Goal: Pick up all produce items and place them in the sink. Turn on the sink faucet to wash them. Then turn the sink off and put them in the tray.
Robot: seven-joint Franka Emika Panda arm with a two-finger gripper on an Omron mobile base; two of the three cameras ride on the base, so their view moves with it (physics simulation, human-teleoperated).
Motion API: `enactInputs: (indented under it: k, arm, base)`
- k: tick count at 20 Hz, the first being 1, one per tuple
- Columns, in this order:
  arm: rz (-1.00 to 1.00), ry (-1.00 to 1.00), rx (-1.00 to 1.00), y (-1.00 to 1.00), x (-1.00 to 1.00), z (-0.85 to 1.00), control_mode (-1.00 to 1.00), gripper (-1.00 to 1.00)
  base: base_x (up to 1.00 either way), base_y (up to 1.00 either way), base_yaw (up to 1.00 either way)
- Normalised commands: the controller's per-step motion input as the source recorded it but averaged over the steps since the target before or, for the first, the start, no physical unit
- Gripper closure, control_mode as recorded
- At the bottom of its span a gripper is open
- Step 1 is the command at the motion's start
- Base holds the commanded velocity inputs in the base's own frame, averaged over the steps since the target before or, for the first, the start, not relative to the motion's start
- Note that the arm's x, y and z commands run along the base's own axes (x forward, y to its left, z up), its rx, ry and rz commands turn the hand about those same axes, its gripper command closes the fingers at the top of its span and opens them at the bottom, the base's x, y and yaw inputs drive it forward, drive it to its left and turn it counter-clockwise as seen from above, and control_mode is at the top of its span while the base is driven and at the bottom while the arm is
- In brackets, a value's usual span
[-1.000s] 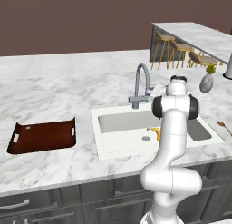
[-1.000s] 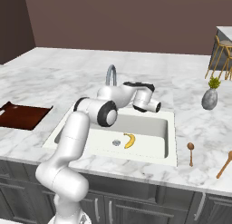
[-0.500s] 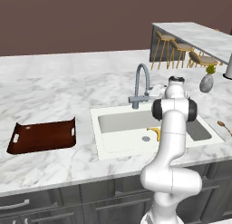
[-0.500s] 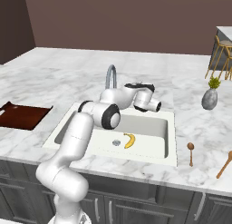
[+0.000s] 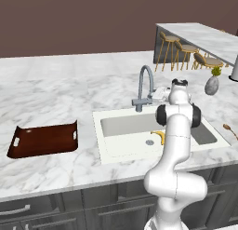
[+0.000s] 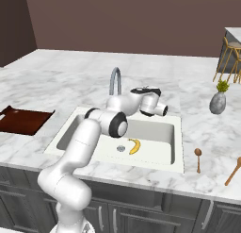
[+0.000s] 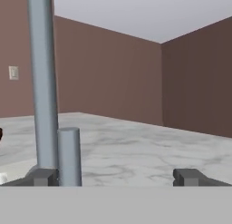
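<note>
The small curved yellow banana (image 5: 159, 137) lay on the floor of the white recessed sink (image 5: 121, 151), beside the round metal drain (image 5: 149, 142). The two-finger gripper (image 7: 116, 177) stood wide open and empty beside the tall grey gooseneck faucet (image 5: 143, 86), near the basin's back edge.

The white arm reaches over the sink (image 6: 174, 133), its end effector (image 6: 165, 109) held above the basin just right of the faucet (image 6: 115, 81). A yellow banana (image 6: 135, 146) lies on the sink floor beside the round drain (image 6: 121, 148). On the marble bench (image 6: 70, 76), the dark wooden tray (image 6: 21, 122) sits well left of the sink. Two wooden spoons (image 6: 198, 159) lie to the right, and a grey pineapple stands behind them.
</note>
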Motion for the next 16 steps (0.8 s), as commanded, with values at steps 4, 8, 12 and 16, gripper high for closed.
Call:
enactInputs:
  k: [4, 8, 12, 16]
  arm:
    - [0.0, 0.0, 0.0, 0.04, 0.11, 0.0, -1.0, -1.0]
    - [0.0, 0.0, 0.0, 0.12, 0.12, 0.0, -1.0, -1.0]
    - [0.0, 0.0, 0.0, 0.17, 0.09, 0.0, -1.0, -1.0]
    - [0.0, 0.0, 0.0, 0.2, 0.13, -0.01, -1.0, -1.0]
  base:
    - [0.0, 0.0, 0.0]
    - [0.0, 0.0, 0.0]
    - [0.0, 0.0, 0.0]
    - [0.0, 0.0, 0.0]
